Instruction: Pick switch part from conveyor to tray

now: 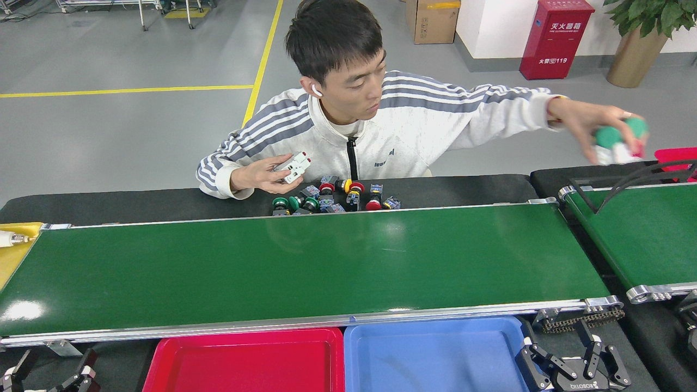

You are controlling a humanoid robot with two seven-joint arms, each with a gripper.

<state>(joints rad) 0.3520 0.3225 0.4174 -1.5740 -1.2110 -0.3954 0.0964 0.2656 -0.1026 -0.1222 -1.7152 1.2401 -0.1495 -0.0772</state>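
Overhead, glossy conveyor [305,267] — grey floor [109,130].

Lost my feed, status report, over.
Both hands, left hand and right hand, open, low by trays. Conveyor bare. Switch parts piled behind it. Person's hand reaching over small belt.

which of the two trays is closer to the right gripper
The blue tray. It lies right beside the right gripper at the bottom right, while the red tray sits on the blue one's far side, nearer the left gripper.
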